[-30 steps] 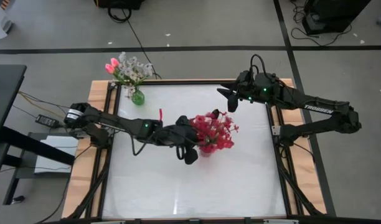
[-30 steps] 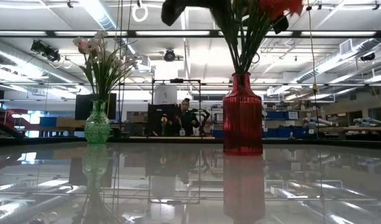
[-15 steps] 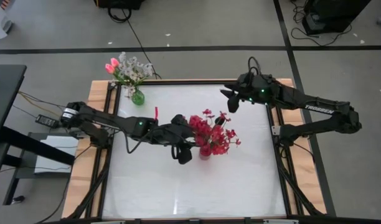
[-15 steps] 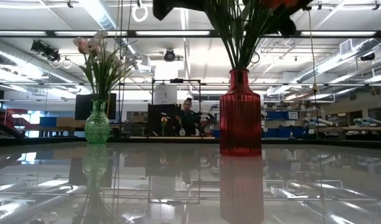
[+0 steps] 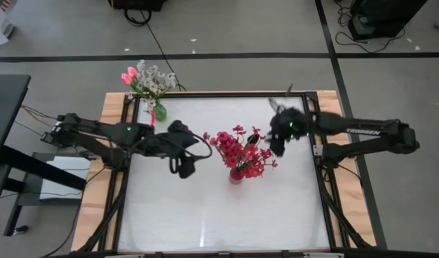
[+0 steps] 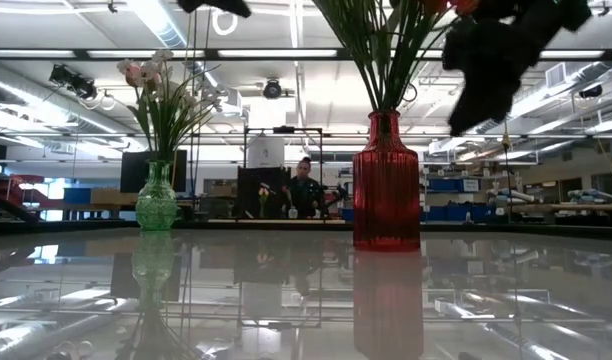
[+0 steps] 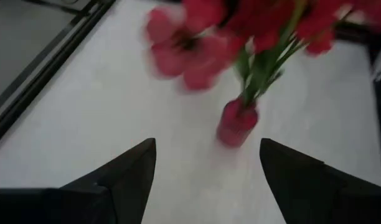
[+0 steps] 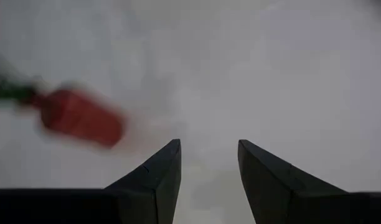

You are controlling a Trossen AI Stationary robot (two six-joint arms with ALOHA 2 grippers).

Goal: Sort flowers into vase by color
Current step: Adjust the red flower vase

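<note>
Red flowers [image 5: 241, 152] stand in the red vase [image 6: 386, 183] (mid-table). Left gripper [image 5: 185, 163], jaws spread and empty, hovers well left of it. Right gripper [image 5: 277, 142], just right of the blooms, appears open and empty, though blurred.

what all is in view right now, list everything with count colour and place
red vase: one, red ribbed glass, middle of the table
red flowers: one bunch, red with green stems, standing in the red vase
green vase: one, green glass, far left corner of the table
pink and white flowers: one bunch, in the green vase
table: one, white top, wooden edge
person: one, dark clothes, in the room beyond the table
left gripper: black, open, empty, left of the red vase
right gripper: black, open, empty, right of the red flowers
</note>
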